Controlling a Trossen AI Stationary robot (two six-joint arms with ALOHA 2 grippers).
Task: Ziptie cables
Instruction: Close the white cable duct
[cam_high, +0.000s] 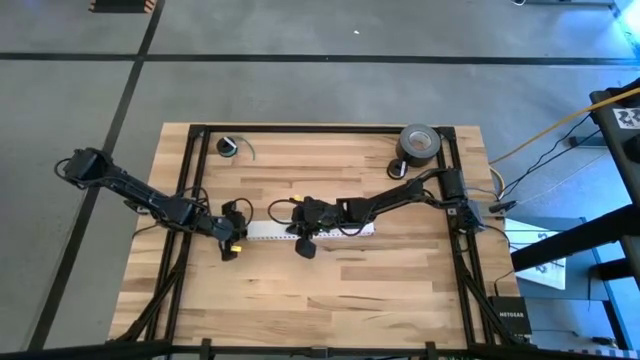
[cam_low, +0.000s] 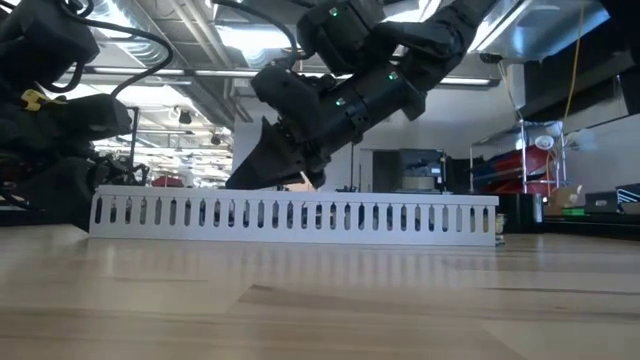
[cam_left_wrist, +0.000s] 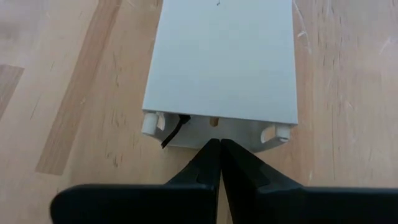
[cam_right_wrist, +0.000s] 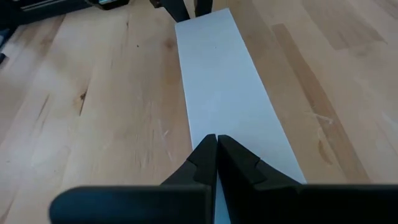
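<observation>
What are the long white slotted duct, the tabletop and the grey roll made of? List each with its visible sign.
Long white slotted duct: probably plastic, matte; even moulded slots along its side, smooth flat lid.
Pale wooden tabletop: wood, likely butcher-block; visible grain and joined planks, low sheen.
Grey roll at the far right corner: looks like cloth or duct tape; wound ring with a dark core.

Even daylight fills the high view; the counter (cam_high: 390, 270) shows only soft shadows under the arms. The low view is backlit by bright ceiling lights, leaving the arms dark, with the near counter blurred. Both wrist views are bright and soft-focused
</observation>
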